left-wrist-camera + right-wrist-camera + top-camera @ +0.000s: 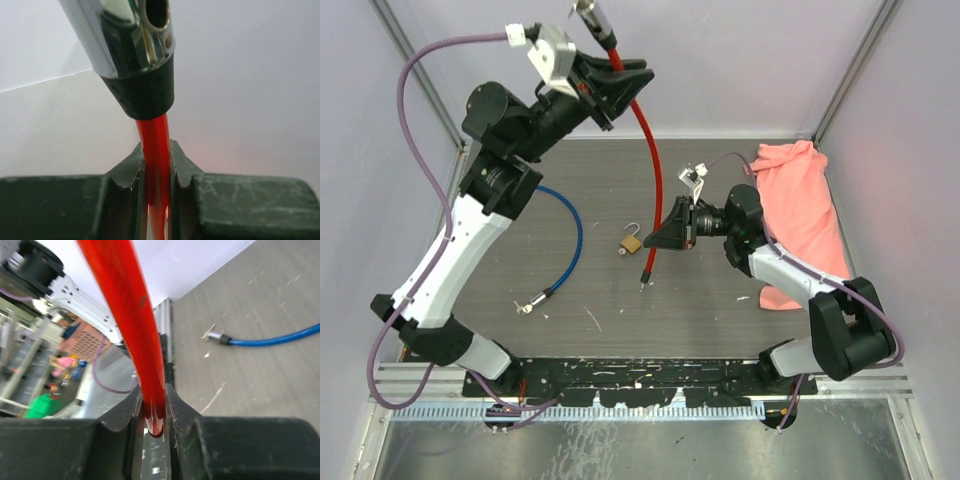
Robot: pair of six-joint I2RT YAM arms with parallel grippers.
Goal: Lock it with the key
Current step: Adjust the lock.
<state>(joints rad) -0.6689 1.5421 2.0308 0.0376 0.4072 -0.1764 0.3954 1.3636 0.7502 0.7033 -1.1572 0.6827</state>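
Note:
A red cable (651,150) runs from a chrome and black lock head (588,12) at the top down to a metal tip (642,281) near the table. My left gripper (617,72) is raised high and shut on the cable just below the head. In the left wrist view the cable (153,131) sits pinched in the left gripper (157,152), with the head (127,45) above. My right gripper (655,238) is shut on the cable's lower part; both jaws of the right gripper (154,396) press on the cable (125,300). A brass padlock (631,241) lies on the table, shackle open. I see a key in the padlock.
A blue cable (572,235) curves across the table's left half to a metal end (526,307), also seen in the right wrist view (280,340). A pink cloth (805,215) lies along the right side. White walls close in the table.

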